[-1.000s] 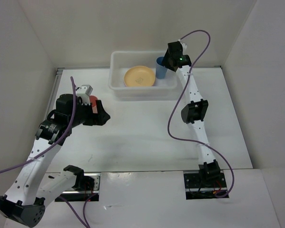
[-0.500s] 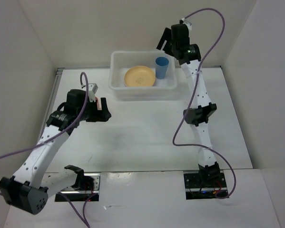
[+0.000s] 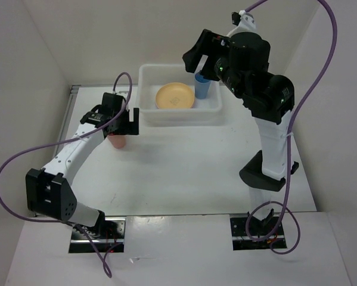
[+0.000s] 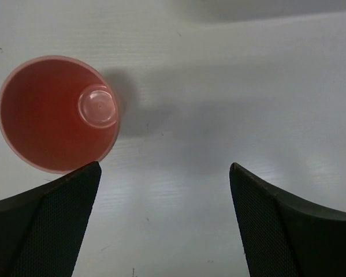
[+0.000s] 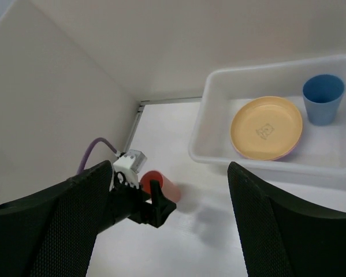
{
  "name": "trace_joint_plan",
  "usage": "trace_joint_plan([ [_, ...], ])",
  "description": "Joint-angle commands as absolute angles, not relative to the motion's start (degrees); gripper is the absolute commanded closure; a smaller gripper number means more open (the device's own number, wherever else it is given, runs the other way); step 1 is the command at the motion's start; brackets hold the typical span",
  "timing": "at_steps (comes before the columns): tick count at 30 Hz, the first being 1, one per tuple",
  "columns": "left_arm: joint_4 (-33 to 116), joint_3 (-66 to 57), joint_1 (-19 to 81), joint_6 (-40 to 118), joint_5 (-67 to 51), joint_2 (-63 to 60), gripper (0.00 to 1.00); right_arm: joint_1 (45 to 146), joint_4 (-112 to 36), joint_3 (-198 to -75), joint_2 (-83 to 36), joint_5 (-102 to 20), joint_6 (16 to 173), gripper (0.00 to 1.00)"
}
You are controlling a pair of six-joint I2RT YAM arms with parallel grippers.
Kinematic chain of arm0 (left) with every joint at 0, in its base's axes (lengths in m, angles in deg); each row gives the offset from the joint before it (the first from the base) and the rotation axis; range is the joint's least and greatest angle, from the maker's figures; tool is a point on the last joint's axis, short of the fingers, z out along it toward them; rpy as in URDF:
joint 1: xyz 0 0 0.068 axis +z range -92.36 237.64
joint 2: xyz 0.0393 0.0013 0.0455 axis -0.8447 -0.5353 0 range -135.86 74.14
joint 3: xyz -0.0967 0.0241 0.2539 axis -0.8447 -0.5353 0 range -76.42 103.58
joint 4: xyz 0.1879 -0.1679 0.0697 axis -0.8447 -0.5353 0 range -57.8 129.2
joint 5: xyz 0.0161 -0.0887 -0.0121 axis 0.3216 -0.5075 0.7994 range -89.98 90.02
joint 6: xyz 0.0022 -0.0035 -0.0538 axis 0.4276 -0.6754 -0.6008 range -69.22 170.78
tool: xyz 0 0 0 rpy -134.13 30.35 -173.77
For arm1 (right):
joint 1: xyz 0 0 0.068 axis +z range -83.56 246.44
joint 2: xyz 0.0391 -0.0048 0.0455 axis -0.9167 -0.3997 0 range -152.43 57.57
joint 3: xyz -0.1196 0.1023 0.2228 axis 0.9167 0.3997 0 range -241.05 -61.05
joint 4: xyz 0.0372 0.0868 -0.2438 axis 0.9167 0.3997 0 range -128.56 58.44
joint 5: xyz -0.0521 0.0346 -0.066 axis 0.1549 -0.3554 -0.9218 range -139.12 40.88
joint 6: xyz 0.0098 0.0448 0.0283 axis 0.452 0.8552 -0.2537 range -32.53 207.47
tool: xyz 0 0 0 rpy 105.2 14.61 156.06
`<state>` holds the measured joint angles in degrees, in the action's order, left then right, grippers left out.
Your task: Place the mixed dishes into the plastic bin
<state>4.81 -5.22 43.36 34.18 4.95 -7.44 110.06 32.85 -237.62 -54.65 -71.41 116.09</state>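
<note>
Two cups and one plate show plainly from above. The translucent white plastic bin, rectangular with rounded corners and a rolled rim, sits at the far side of the white table. It holds a round yellow-orange plate lying flat and a tapered blue cup upright just beside it. A red cup stands on the table outside the bin, near its left front corner, with the left gripper directly over it. The right gripper hangs high above the bin's right end. From the left wrist, the red cup is a glossy, slightly see-through round mouth with a small circular base — it lies ahead of one fingertip, outside the gap. The textured black fingers are spread wide with nothing between them. From the right wrist, that claw's mesh-patterned fingers are likewise spread and empty, well above the bin — a thin pale-purple edge shows under the plate's near side.
</note>
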Motion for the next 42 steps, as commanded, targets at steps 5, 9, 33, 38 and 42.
trace_joint_plan([
  [5, 5.0, 2.1, 46.7, 36.0, 6.3, -15.2, 0.03, 110.5, 36.0, -220.4, -41.1, -75.0, 120.9, 0.14],
  [9, 5.0, 4.3, 47.9, 36.5, 6.3, -19.2, 0.09, 110.5, 36.0, -206.1, -30.1, -78.3, 123.4, 0.14],
  [33, -9.5, 9.8, 43.6, 33.5, 6.0, -15.3, 1.00, 101.2, 20.0, -172.6, -7.8, -74.2, 121.1, 0.14],
  [38, -12.3, 28.1, 37.5, 31.4, -3.4, -16.1, 1.00, 100.6, 16.0, -170.7, -8.4, -71.5, 120.6, 0.14],
  [42, -15.5, 46.3, 33.9, 31.4, -2.4, -25.1, 1.00, 100.6, 15.5, -169.6, -8.4, -71.4, 120.6, 0.14],
])
